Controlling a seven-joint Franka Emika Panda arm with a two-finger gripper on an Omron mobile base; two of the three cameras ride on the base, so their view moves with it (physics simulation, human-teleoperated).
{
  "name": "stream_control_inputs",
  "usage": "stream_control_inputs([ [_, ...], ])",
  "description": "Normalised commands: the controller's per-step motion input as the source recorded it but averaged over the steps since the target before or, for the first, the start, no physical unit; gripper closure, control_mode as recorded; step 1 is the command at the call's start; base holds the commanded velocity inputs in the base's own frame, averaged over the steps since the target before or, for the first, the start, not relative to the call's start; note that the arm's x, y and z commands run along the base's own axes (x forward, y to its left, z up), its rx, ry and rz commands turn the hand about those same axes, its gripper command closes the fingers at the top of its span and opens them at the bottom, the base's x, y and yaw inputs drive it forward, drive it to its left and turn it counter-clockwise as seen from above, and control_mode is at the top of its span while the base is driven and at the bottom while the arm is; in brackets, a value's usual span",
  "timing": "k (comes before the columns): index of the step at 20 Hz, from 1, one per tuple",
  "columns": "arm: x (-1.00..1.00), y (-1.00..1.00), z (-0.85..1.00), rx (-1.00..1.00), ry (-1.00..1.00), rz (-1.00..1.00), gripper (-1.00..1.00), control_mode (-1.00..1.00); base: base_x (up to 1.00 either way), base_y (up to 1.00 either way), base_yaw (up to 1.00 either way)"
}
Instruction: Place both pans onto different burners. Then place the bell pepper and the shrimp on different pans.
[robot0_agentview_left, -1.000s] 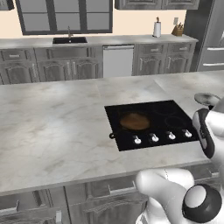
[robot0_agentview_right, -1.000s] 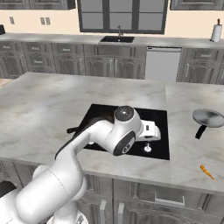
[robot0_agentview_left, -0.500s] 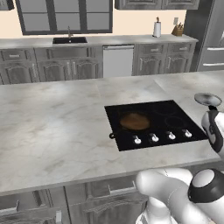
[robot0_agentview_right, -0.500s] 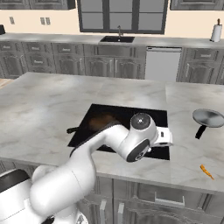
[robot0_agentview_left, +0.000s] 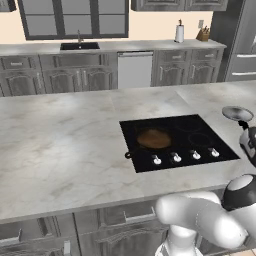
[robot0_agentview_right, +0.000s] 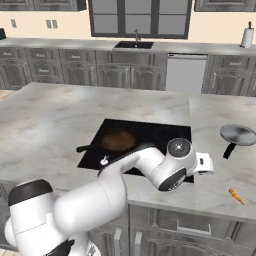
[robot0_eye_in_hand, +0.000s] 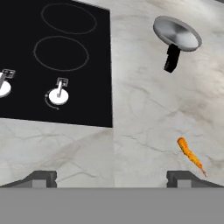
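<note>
The dark skillet (robot0_agentview_left: 154, 139) (robot0_agentview_right: 119, 140) sits on the front left burner of the black cooktop (robot0_agentview_left: 200, 135). To the right of the cooktop, the steel pan (robot0_agentview_right: 238, 134) (robot0_eye_in_hand: 176, 33) rests on the marble counter with its black handle toward me. Near the counter's front edge lies the orange shrimp (robot0_agentview_right: 236, 195) (robot0_eye_in_hand: 190, 155). My gripper (robot0_eye_in_hand: 111, 179) (robot0_agentview_right: 204, 164) hovers open and empty above the cooktop's right front corner, short of the steel pan. Two free burners (robot0_eye_in_hand: 61, 53) show as grey rings. The bell pepper is out of view.
White knobs (robot0_eye_in_hand: 58, 96) line the cooktop's front. The back counter carries a sink (robot0_agentview_left: 80, 46), a paper towel roll (robot0_agentview_left: 179, 33) and a knife block (robot0_agentview_left: 202, 35). Bare marble (robot0_agentview_left: 60, 145) spreads left of the cooktop.
My arm has swung right, from over the cooktop's middle to its right front corner. The pans and shrimp have stayed put, and the gripper has stayed open.
</note>
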Motion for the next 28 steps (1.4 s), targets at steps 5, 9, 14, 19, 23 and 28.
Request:
stream_control_inputs([
  [5,0.00,-0.32,-0.21,-0.02,0.03,0.00,-1.00,-1.00,0.00,0.00,0.00],
  [9,0.00,-0.31,-0.21,-0.02,0.04,0.00,-1.00,-1.00,0.00,0.00,0.00],
  [14,0.00,-0.35,-0.23,-0.01,0.07,0.00,-1.00,-1.00,0.00,0.00,0.00],
  [19,0.03,-0.38,-0.12,0.00,0.08,0.00,-1.00,-1.00,0.00,0.00,0.00],
  [23,0.19,-0.45,0.00,0.00,0.07,0.00,-1.00,-1.00,0.00,0.00,0.00],
  [28,0.29,-0.43,-0.10,0.00,0.06,0.01,-1.00,-1.00,0.00,0.00,0.00],
])
